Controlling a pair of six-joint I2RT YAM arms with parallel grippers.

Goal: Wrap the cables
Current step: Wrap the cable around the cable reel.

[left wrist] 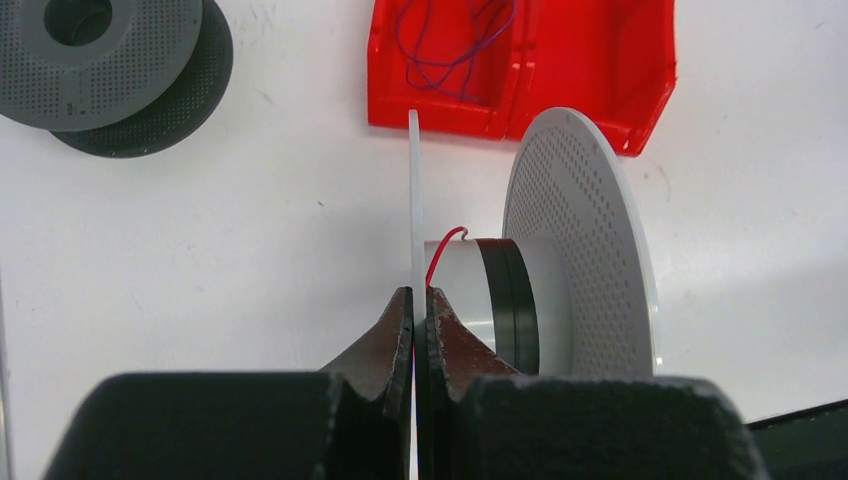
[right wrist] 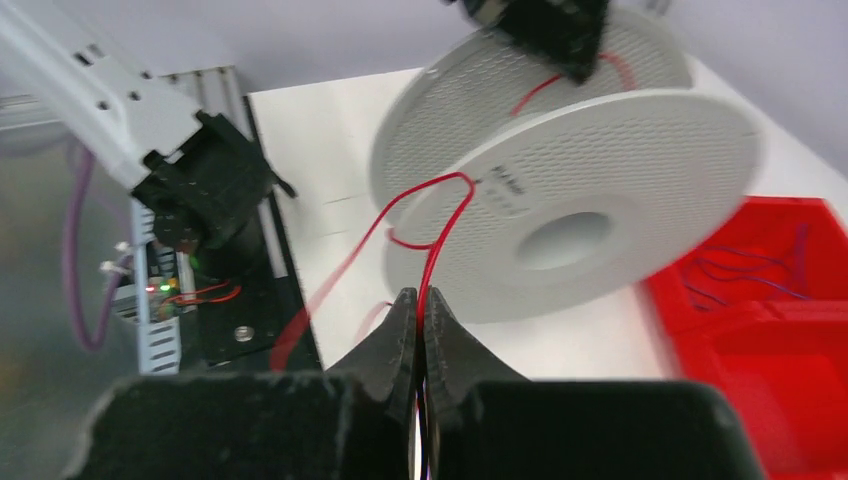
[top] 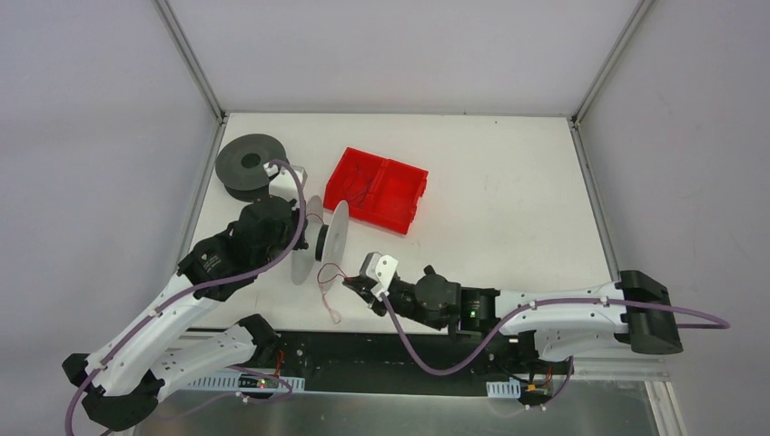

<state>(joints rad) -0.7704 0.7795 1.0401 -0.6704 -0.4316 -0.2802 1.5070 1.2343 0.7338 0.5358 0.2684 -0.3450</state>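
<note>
Spools: 2. White spool (top: 325,238) just in front of the red bin (left wrist: 450,115); dark grey spool (top: 251,162) left of it.
Bins: 1, two compartments.
Cables: 1 red cable (right wrist: 432,260) in front of the bin; more thin cables (left wrist: 450,50) inside it, tangled, count unclear.
Tools: 2, left tool (left wrist: 413,310) and right tool (right wrist: 421,310).

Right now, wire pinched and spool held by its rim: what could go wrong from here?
1. The right gripper pinches the thin red wire only at its fingertips; a pull may slip it free.
2. The left gripper clamps the white spool by one thin rim; tension could twist it in the grip.
3. The wire loops slack at the rim and might snag there.
</note>
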